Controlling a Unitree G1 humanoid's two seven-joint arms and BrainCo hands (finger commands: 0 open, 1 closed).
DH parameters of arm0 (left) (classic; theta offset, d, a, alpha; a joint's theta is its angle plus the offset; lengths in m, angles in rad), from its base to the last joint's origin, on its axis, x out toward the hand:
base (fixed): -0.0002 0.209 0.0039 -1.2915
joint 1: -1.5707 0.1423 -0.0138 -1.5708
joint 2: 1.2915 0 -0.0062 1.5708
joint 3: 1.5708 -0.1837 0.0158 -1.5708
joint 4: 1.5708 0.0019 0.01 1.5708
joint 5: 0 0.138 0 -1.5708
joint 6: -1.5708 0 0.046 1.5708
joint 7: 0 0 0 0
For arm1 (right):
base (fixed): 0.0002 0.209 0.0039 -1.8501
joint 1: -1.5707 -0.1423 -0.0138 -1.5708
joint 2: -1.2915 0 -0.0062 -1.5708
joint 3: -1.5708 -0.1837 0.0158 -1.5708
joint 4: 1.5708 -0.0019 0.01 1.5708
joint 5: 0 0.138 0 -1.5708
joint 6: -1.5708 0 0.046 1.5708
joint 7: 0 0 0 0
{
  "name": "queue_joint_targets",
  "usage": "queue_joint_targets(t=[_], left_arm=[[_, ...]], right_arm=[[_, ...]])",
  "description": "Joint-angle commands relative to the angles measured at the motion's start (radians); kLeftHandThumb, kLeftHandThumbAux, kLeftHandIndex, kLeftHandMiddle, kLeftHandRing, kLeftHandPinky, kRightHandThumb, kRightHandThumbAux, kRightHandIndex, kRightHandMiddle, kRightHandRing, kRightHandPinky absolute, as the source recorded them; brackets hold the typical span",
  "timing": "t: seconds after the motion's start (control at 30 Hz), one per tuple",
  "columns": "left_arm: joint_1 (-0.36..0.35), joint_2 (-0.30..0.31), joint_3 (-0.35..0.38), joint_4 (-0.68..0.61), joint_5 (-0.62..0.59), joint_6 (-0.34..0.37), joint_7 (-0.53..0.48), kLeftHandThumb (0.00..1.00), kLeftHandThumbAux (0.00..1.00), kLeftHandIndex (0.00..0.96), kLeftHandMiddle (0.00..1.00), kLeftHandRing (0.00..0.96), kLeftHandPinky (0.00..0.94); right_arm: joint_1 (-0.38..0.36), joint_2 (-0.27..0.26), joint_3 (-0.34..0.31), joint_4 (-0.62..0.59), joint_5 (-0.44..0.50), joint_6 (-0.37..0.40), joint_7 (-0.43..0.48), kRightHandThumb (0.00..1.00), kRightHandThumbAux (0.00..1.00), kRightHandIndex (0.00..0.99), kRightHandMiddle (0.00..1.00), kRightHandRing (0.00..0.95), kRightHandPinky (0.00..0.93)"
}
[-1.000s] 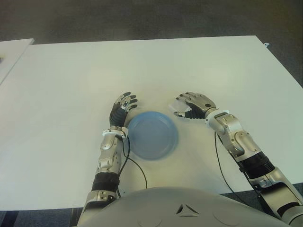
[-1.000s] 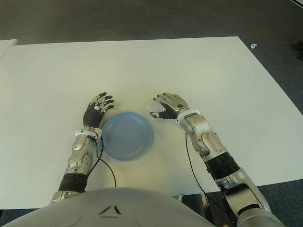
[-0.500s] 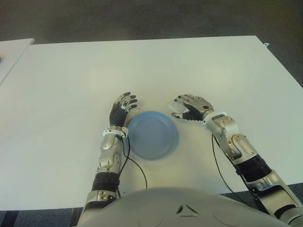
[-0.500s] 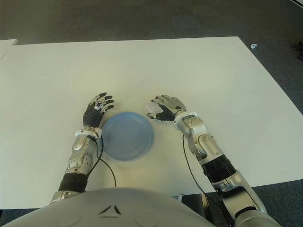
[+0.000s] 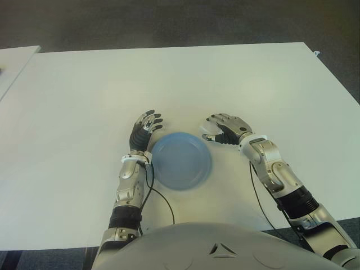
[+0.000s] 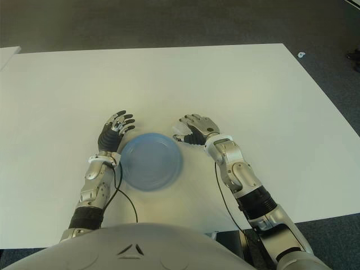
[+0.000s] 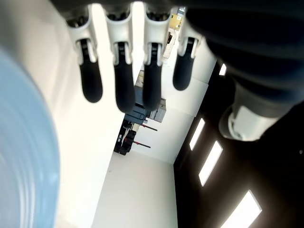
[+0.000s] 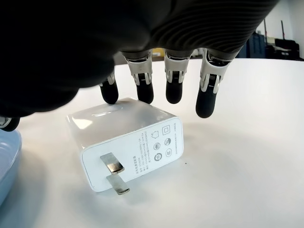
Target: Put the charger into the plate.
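Charger (image 5: 207, 126) sits on the white table (image 5: 84, 101) under my right hand (image 5: 226, 127), just beside the far right rim of the blue plate (image 5: 181, 160); it is not in the plate yet. From the left eye, over the last second my right hand has barely moved beside the plate, so I see no sign that I am dragging or nudging the charger over the table toward the rim, or carrying it. My left hand (image 5: 144, 130) shows at the plate's far left edge, unmoved, fingers spread and empty.

The right eye view tells the same: charger (image 6: 180, 131) peeking out at my right hand's plate-side edge, close to the rim.

My left wrist view shows four straight fingers holding nothing, with the plate's blue edge beside them.

In my right wrist view the white block (image 8: 126, 142) lies flat on the table. My fingertips (image 8: 145, 93) hang curled over its far edge, two seemingly touching the top, no closed grasp. Its two metal prongs (image 8: 114, 172) point back toward my wrist, so its long axis seems to run from prongs to fingertips.
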Motion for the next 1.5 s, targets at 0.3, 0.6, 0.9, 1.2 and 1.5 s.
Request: queue_joint_targets(t=[0.3,0.6,0.9,1.2,1.5], left_arm=[[0.025,-0.042,-0.013,0.0,0.007,0.013,0.002,0.0,0.571,0.28,0.347,0.35,0.36],[0.021,-0.035,-0.009,0.017,0.0,-0.008,-0.021,0.0,0.573,0.3,0.357,0.355,0.359],[0.021,-0.034,-0.006,0.024,0.002,-0.014,-0.031,0.0,0.565,0.304,0.356,0.353,0.355],[0.021,-0.033,-0.002,0.032,0.0,-0.015,-0.033,0.0,0.561,0.309,0.363,0.358,0.355],[0.018,-0.03,0.0,0.044,-0.002,-0.024,-0.039,0.0,0.555,0.317,0.372,0.368,0.364]], right_arm=[[0.038,0.03,0.021,0.026,-0.052,0.048,-0.061,0.328,0.116,0.0,0.0,0.0,0.143],[0.043,0.04,0.026,0.039,-0.084,0.056,-0.128,0.34,0.128,0.0,0.0,0.0,0.141],[0.047,0.045,0.026,0.041,-0.099,0.06,-0.165,0.337,0.124,0.0,0.0,0.0,0.106],[0.054,0.054,0.017,0.046,-0.088,0.049,-0.219,0.338,0.113,0.0,0.0,0.0,0.076],[0.058,0.067,0.016,0.053,-0.092,0.058,-0.272,0.336,0.109,0.0,0.0,0.0,0.056]])
